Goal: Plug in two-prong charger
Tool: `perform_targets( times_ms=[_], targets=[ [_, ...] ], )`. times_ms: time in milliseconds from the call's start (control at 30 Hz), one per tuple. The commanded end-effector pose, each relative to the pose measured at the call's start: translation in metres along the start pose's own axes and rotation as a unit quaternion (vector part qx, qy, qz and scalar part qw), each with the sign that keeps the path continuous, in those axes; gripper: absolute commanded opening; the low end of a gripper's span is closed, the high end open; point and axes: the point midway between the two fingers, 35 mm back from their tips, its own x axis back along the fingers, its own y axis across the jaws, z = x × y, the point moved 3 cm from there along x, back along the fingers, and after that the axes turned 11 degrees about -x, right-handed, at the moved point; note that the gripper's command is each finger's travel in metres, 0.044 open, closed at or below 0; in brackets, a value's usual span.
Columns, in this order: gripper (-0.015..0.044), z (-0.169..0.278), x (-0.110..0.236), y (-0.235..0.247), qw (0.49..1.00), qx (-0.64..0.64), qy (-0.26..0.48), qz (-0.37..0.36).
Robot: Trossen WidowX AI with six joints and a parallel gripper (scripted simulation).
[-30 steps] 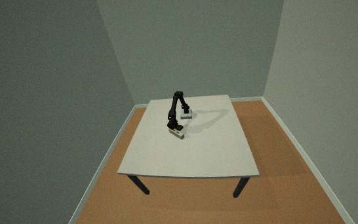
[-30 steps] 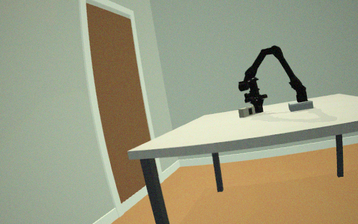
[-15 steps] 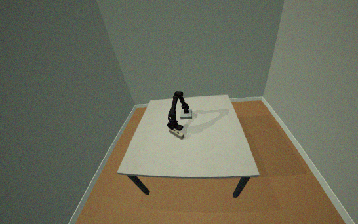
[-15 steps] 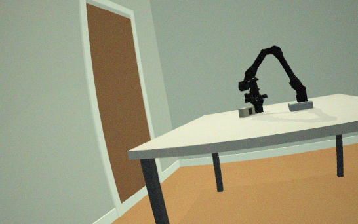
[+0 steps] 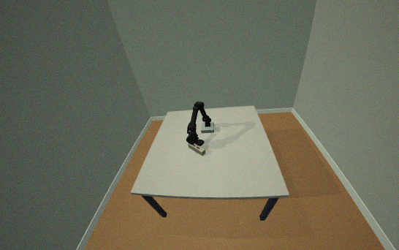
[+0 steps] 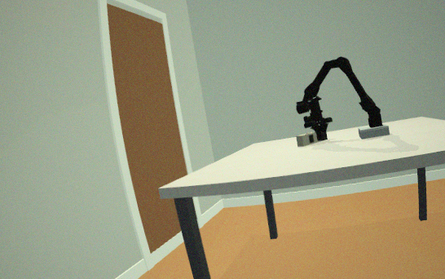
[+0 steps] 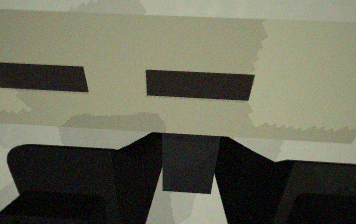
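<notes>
The beige power strip (image 5: 198, 149) (image 6: 304, 139) (image 7: 165, 42) lies on the white table (image 5: 219, 175) (image 6: 285, 163). The wrist view shows two dark rectangular outlets on it, a left one (image 7: 42, 77) and a right one (image 7: 200, 85). My gripper (image 5: 194, 140) (image 6: 319, 132) (image 7: 188, 133) is shut on the dark grey charger (image 7: 189, 165), which sits between the black fingers. The charger's front end meets the near edge of the strip, just below the right outlet. Its prongs are hidden.
The arm's grey base block (image 5: 207, 127) (image 6: 373, 131) stands on the table behind the strip. The room's walls stand well back from the table, with a brown door panel (image 6: 143, 122) at the left.
</notes>
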Motion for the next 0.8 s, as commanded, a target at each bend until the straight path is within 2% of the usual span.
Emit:
perform_targets(
  times_ms=[0, 433, 767],
  targets=[
    [0.0105, -0.0004, -0.0001, 0.0002, 1.0, 0.0, -0.001, -0.001],
    [0.044, -0.0003, -0.0001, 0.0002, 1.0, 0.0, -0.001, -0.001],
    [0.044, 0.0024, -0.0003, -0.0003, 1.0, 0.0, -0.004, -0.001]
  ],
)
